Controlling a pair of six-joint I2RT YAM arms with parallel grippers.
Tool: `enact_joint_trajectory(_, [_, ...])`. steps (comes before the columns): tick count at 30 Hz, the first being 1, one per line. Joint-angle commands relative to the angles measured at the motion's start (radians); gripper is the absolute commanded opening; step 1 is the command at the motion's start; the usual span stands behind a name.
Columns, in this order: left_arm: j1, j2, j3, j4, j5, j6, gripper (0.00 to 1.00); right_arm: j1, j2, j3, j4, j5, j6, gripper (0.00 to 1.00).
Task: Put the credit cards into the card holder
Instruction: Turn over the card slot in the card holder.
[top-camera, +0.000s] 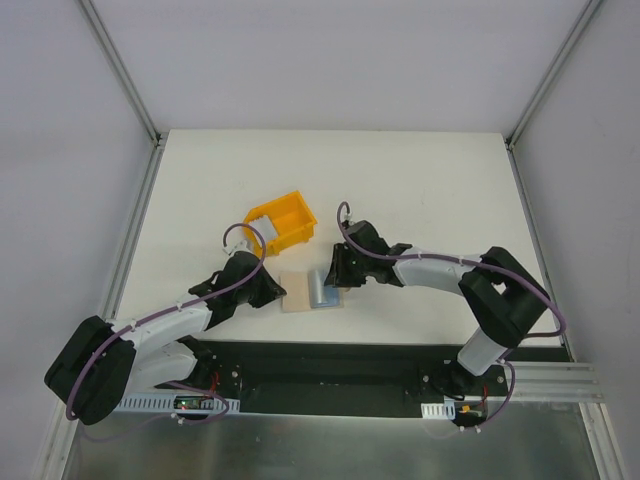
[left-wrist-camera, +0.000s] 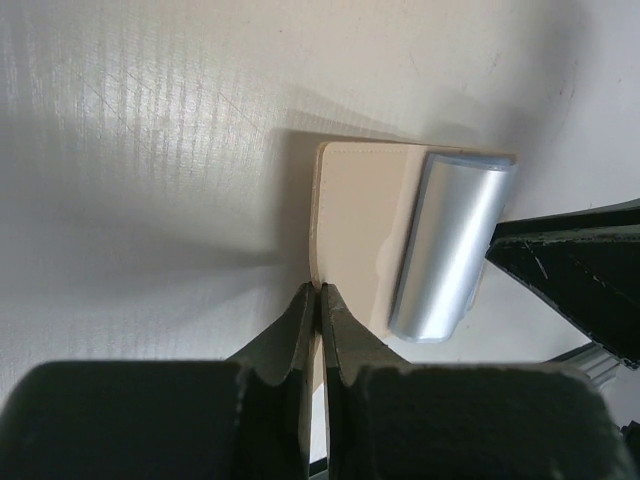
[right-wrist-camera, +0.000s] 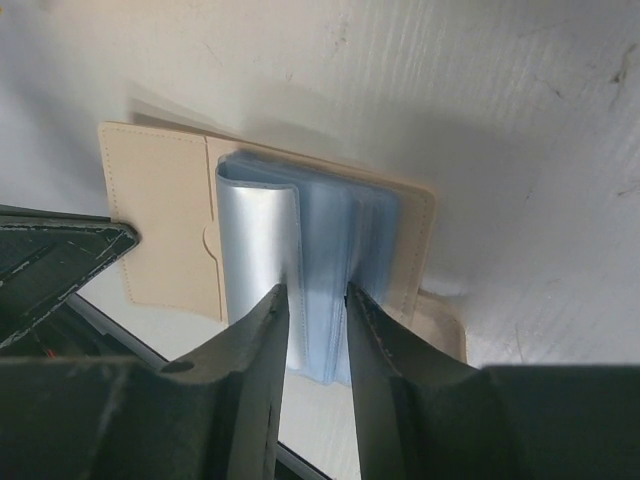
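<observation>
Both arms reached inward from the near edge, low over the white table. The left gripper had its fingers pressed together, tips at the edge of the card holder, which was soft, beige, stitched and lying open. The right gripper was at the glossy, curled, silvery-blue plastic sleeves of the holder. Beyond stood a yellow plastic bin.

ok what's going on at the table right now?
The left gripper is shut on one edge of the open beige card holder, steadying it. The right gripper has its jaws on either side of the holder's silvery-blue plastic sleeves, which stand bowed on its open face. Whether the jaws are actually clamping them isn't clear.
</observation>
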Motion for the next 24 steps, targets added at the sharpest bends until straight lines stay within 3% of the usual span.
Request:
enact_joint_trajectory(1, [0.009, 0.003, -0.005, -0.008, -0.018, -0.006, 0.00, 0.021, 0.009, 0.046, -0.004, -0.013, -0.004, 0.30])
enact_joint_trajectory(4, [0.009, 0.008, -0.004, -0.008, -0.018, -0.008, 0.00, 0.035, 0.001, 0.070, -0.044, 0.018, -0.032, 0.23])
enact_joint_trajectory(10, [0.009, 0.028, 0.004, -0.008, -0.017, -0.003, 0.00, 0.053, 0.013, 0.115, -0.079, 0.027, -0.055, 0.20])
enact_joint_trajectory(24, [0.010, 0.075, -0.010, 0.024, 0.000, -0.017, 0.00, 0.067, 0.122, 0.194, 0.057, -0.197, -0.023, 0.27])
